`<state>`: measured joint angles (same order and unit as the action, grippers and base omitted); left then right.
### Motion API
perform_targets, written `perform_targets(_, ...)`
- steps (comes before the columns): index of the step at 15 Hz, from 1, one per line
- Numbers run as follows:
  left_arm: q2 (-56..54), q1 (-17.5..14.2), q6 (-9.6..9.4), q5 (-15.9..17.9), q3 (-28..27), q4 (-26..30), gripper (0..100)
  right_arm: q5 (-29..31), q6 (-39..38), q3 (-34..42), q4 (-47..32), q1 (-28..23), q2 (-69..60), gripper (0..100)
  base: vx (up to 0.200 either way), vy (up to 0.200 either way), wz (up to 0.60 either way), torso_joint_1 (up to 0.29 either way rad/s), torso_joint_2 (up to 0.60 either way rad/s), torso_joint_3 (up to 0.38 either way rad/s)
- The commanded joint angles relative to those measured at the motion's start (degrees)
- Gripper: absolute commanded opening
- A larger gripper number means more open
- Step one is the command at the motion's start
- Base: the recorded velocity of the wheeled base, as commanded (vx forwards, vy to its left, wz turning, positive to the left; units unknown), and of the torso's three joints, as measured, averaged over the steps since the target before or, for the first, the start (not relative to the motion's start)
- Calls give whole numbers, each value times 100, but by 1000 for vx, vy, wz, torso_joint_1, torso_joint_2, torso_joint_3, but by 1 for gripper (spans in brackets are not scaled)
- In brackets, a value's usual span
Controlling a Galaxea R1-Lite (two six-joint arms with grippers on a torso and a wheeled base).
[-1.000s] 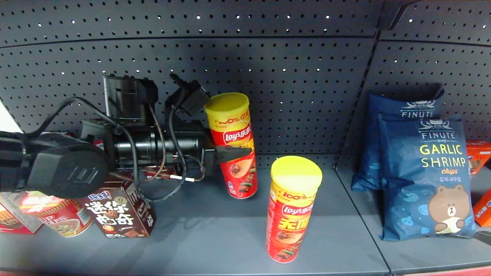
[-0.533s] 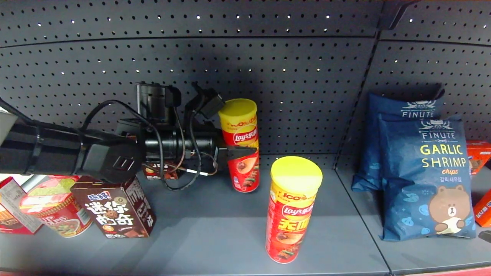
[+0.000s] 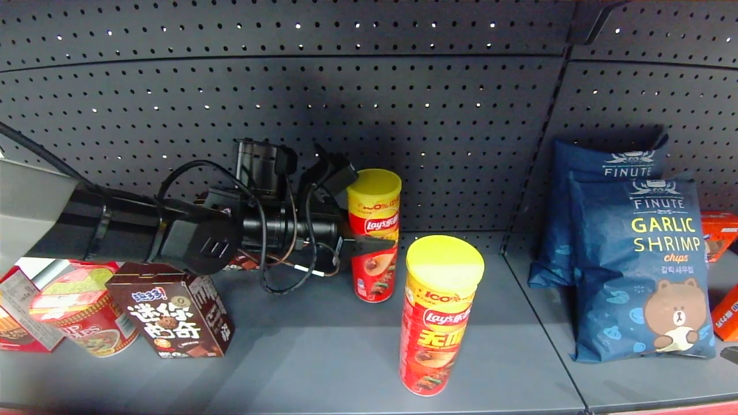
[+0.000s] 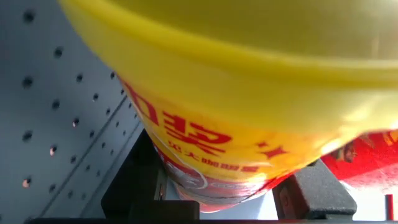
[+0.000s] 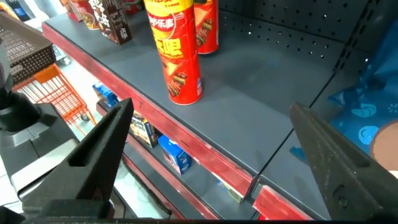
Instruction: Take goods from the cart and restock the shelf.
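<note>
A red chips can with a yellow lid [image 3: 373, 230] stands upright near the back of the grey shelf [image 3: 323, 346], close to the pegboard. My left gripper [image 3: 376, 244] reaches in from the left and is shut on its middle. In the left wrist view the can [image 4: 249, 93] sits between the dark fingers [image 4: 134, 193]. I cannot tell whether its base touches the shelf. A second, identical can [image 3: 441, 314] stands free in front and to the right; both cans [image 5: 177, 53] [image 5: 207, 25] appear in the right wrist view. My right gripper [image 5: 217, 168] hangs open in front of the shelf edge, holding nothing.
Blue chip bags [image 3: 640, 265] lean at the right behind a shelf divider, with orange boxes [image 3: 720, 230] beyond. A brown cookie box [image 3: 173, 317] and a cup of noodles [image 3: 86, 317] stand at the left front. An orange cart basket [image 5: 59, 93] sits below the shelf's red edge [image 5: 205, 168].
My left gripper has carried the held can to the right, deeper and lower toward the shelf's back. The can now stands straighter. The front can has not moved.
</note>
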<state>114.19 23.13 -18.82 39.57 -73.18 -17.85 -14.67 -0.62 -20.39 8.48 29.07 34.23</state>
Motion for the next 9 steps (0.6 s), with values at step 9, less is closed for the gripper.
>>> perform_targets(9,719,104,-271,7,-917,18,0,-1,1,53,-5,11,-13,100,0,0,0,0,0,0)
